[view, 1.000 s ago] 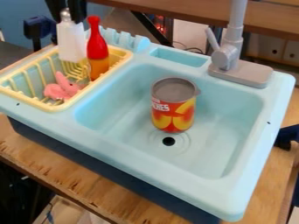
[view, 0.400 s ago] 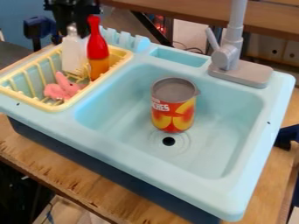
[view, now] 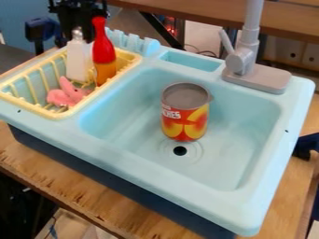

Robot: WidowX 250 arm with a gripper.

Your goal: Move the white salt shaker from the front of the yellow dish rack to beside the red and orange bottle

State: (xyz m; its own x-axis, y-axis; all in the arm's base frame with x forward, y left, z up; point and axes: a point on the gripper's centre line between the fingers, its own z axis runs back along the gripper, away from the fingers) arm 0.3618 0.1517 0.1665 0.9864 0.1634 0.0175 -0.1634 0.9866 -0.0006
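We saw a can [view: 185, 114] standing in the sink [view: 249, 205]. Farther back, the yellow rack [view: 37, 107] held a pink toy [view: 65, 95], a red bottle [view: 104, 53] and a white bottle [view: 77, 60]. We found the black claw [view: 78, 28] by the white bottle's top, but couldn't tell whether it was apart or together.

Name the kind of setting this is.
Probably a robotics workspace with a toy kitchen: a black robot gripper hangs over a light-blue play sink with a gray faucet.

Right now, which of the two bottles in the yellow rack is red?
The one nearer the sink basin: bottle with a red upper part and orange lower part. The other bottle is white with a grey top.
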